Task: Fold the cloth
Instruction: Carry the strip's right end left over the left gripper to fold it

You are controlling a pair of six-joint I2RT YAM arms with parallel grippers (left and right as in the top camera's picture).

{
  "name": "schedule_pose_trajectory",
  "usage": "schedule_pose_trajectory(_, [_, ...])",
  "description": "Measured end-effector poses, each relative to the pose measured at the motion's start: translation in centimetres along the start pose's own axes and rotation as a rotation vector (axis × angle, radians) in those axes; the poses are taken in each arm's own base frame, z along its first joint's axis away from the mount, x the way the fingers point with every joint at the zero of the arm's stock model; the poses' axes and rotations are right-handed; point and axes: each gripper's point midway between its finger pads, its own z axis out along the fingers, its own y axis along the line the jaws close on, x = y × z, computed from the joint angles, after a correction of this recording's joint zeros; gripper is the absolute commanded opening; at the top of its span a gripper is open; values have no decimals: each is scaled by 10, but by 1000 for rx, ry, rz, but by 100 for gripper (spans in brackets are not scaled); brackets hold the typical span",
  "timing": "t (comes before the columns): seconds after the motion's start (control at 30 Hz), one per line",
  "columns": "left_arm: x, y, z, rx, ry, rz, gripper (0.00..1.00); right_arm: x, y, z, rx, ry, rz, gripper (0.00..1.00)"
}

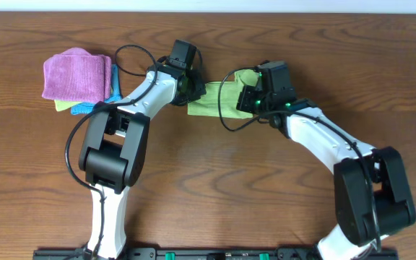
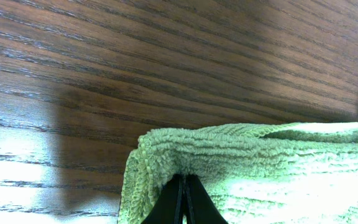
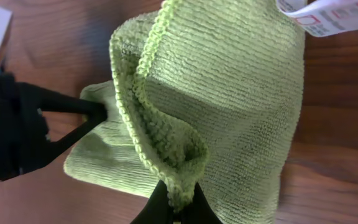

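The lime-green cloth (image 1: 215, 100) lies mostly flat on the wooden table between my two grippers. My left gripper (image 1: 191, 88) is shut on the cloth's left edge; in the left wrist view the black fingertips (image 2: 183, 185) pinch the green pile (image 2: 272, 168). My right gripper (image 1: 250, 100) is shut on a raised fold of the cloth; in the right wrist view the fingertips (image 3: 178, 198) clamp the hemmed edge (image 3: 229, 93), lifting it. The white and red tag (image 3: 328, 12) shows at the top right of that view. The left gripper's black fingers (image 3: 73, 115) also show there.
A purple cloth (image 1: 76, 74) sits on a stack at the far left, over a teal cloth (image 1: 85, 108) and a green one (image 1: 62, 105). Bare wood table (image 1: 215, 166) surrounds the cloth. Black cables loop off both wrists.
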Motion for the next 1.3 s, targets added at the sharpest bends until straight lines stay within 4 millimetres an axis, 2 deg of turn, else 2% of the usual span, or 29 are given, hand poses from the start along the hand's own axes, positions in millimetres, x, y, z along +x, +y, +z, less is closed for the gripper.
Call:
schedule_pose_trajectory(0.33, [0, 0, 0, 0, 0, 0, 6, -1, 30, 1, -60, -28, -50, 1])
schedule_pose_trajectory(0.63, [0, 0, 0, 1, 0, 0, 6, 12, 54, 3, -96, -16, -101, 1])
schedule_pose_trajectory(0.8, [1, 0, 0, -1, 3, -1, 6, 3, 67, -1, -113, -37, -129, 1])
schedule_pose_trajectory(1.3, [4, 5, -6, -18, 24, -11, 6, -2, 66, -2, -100, -51, -144, 1])
